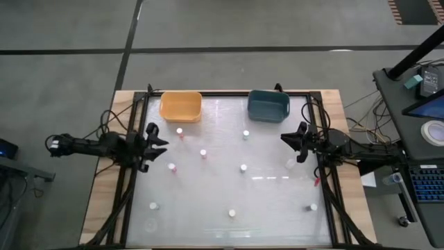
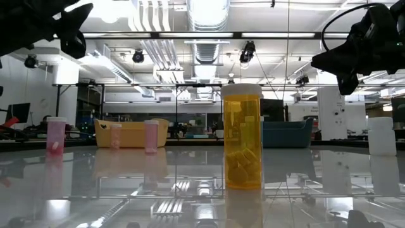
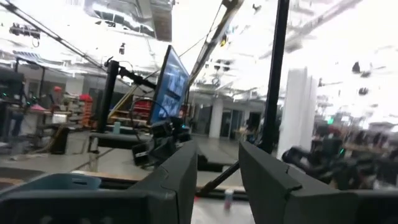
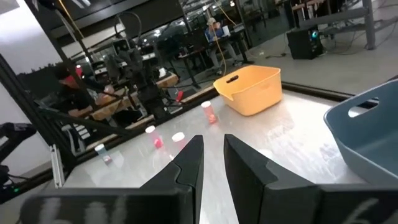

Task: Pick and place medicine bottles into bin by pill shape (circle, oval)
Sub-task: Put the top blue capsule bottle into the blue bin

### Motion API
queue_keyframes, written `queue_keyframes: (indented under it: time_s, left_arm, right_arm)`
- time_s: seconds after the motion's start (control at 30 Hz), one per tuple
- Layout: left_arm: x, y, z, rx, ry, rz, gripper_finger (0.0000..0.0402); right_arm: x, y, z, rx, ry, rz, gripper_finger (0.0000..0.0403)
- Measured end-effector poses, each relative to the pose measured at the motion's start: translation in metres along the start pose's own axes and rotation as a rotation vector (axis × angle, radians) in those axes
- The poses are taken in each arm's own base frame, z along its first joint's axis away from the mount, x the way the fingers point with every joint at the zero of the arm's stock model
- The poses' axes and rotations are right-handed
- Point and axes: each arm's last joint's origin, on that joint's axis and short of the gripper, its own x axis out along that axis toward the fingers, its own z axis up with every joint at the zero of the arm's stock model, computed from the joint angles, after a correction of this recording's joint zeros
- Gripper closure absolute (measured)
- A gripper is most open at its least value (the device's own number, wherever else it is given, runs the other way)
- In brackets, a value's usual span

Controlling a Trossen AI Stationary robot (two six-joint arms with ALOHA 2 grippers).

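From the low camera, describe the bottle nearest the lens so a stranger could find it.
Start at the yellow tub and blue tub at the table's far edge. The amber bottle stands far nearer, between them, white-capped. Its neighbours are pink or white; only it is amber.

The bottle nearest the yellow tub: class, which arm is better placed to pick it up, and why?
The left. In the high view, the left gripper hangs open just beside that bottle and the yellow tub; the right gripper waits across the table.
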Motion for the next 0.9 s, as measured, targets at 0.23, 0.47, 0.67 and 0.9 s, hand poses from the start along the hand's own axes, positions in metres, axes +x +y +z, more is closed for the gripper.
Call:
queue_keyframes:
  time_s: [0.23, 0.47, 0.67, 0.9]
  left_arm:
    - [0.0, -0.001, 0.004, 0.001, -0.039, -0.008, 0.0297]
    - [-0.001, -0.002, 0.013, 0.019, -0.138, -0.02, 0.0298]
    - [-0.002, -0.003, 0.02, 0.065, -0.211, -0.024, 0.0297]
    - [-0.005, -0.003, 0.029, 0.113, -0.311, 0.0, 0.0297]
  right_arm:
    - [0.0, 0.001, 0.004, -0.022, -0.046, 0.005, 0.0349]
    - [-0.004, 0.009, 0.025, -0.176, -0.272, 0.053, 0.0349]
    - [-0.006, 0.012, 0.033, -0.234, -0.361, 0.064, 0.0349]
    - [-0.009, 0.016, 0.044, -0.254, -0.388, 0.066, 0.0349]
